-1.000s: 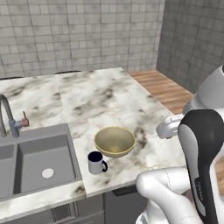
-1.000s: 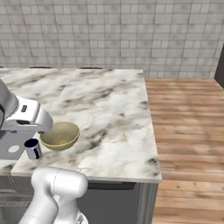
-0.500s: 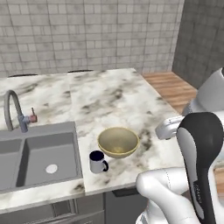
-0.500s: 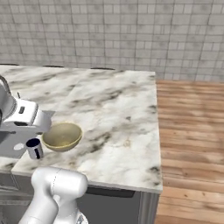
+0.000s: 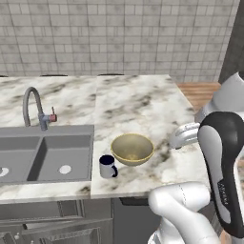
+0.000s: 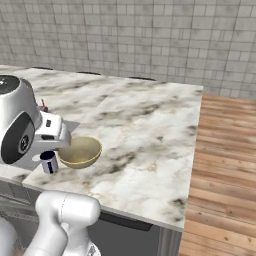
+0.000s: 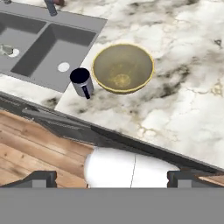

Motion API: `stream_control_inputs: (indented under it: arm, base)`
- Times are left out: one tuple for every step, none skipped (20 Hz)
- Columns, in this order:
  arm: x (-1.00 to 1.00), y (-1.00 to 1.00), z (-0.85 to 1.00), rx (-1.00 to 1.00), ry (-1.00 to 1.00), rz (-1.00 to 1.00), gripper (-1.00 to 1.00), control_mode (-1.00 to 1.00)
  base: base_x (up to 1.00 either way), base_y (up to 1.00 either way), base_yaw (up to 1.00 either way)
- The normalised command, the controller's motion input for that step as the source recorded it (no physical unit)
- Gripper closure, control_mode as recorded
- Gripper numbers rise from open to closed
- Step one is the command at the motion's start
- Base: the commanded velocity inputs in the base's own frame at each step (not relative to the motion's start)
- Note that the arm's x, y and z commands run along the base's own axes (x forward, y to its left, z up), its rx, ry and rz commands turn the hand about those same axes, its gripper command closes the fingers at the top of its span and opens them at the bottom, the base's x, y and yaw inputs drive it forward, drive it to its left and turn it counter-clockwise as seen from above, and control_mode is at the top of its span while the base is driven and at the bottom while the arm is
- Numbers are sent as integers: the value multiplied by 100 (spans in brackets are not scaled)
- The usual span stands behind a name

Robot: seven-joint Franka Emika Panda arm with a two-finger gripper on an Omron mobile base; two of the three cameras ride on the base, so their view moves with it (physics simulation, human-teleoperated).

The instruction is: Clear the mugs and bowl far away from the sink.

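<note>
A tan bowl sits on the marble counter near its front edge. Just left of it stands a small mug with a dark navy inside, right beside the rim of the grey two-basin sink. The arched tap rises behind the sink. My gripper hangs high over the counter's front edge, nearer than the bowl and mug. Its fingertips stand far apart, open, with nothing between them.
The marble counter stretches back to a tiled wall and to the right of the bowl. Its right end drops to a wooden floor. Dark cabinet fronts run under the front edge.
The whole picture has shifted: the base has driven, so more of the sink and tap now shows. Bowl and mug keep their places on the counter. The gripper stays open.
</note>
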Motion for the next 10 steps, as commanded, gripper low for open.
stream_control_inputs:
  arm:
    - [75,-19,-75,18,0,12,-100,-100]
    - [84,-14,-55,11,0,0,-100,-100]
    - [92,0,-51,7,0,-1,-100,-100]
    - [99,0,-40,0,4,-5,-100,-100]
    - [91,0,-42,0,11,-13,-100,-100]
    - [81,0,-37,0,17,-27,-100,-100]
    - [86,0,-37,0,25,-38,-100,-100]
    - [83,0,-36,0,31,-43,-100,-100]
    - [82,0,-29,0,32,-45,-100,-100]
    - [82,0,-24,0,31,-48,-100,-100]
  base:
    - [0,0,0]
    - [0,0,0]
    - [0,0,0]
    - [0,0,0]
    - [0,0,0]
    - [0,0,0]
    - [0,0,0]
    - [0,0,0]
    - [0,0,0]
    - [0,0,0]
